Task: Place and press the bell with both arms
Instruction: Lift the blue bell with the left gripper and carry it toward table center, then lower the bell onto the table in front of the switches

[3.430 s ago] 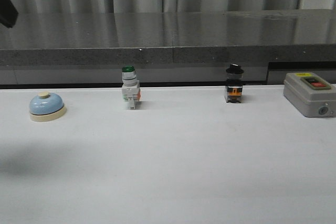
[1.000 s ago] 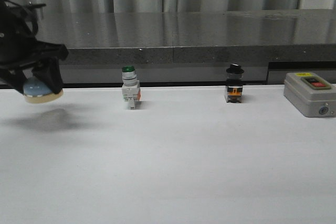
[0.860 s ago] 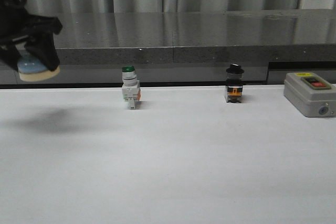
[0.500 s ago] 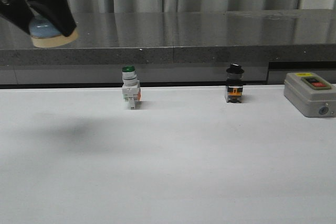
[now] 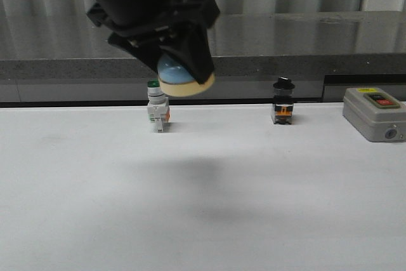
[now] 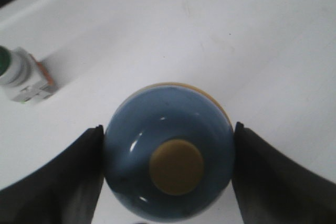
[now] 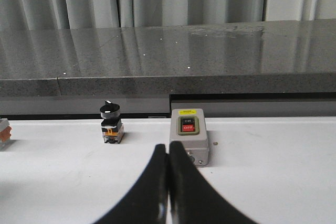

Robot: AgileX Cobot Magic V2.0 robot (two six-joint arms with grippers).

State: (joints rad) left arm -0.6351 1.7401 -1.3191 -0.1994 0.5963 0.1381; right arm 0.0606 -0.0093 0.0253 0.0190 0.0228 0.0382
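**Jaws clamped on bell, carried clear above the tabletop**

Jaws of the left gripper (image 6: 168,150) are closed on the bell (image 6: 169,153), one black finger (image 6: 58,174) pressed against each side of the dome. The left wrist view looks straight down the bell's axis: the push-button sits centred, so the grasp appears square. The bell rides noticeably tilted. In the front view the bell (image 5: 184,79) hangs in the air, well above the tabletop (image 5: 203,201), with only a soft shadow on the white surface beneath it. It is not set down.

Governing relation: the bell lies directly between the left jaws and directly over bare tabletop, so placing it calls, in my judgement, for levelling it and a vertical descent. The left arm holds it; the right arm is the more distant. The right gripper (image 7: 168,182) has its jaws together and empty, tips touching in its own wrist view. It does not appear in the front view, and it would have to travel inward before any press.

Condition of the bell: glossy light-blue dome with small highlights, cream round base showing as a rim below the dome, cream button on top. No damage is visible.

Further back, along the rear of the tabletop, stand a green-capped white switch (image 5: 157,109) just behind and below the bell, a black-capped switch (image 5: 283,101), and a grey box with buttons (image 5: 374,114) at the far right. The nearest hazard on descent is the green-capped switch.
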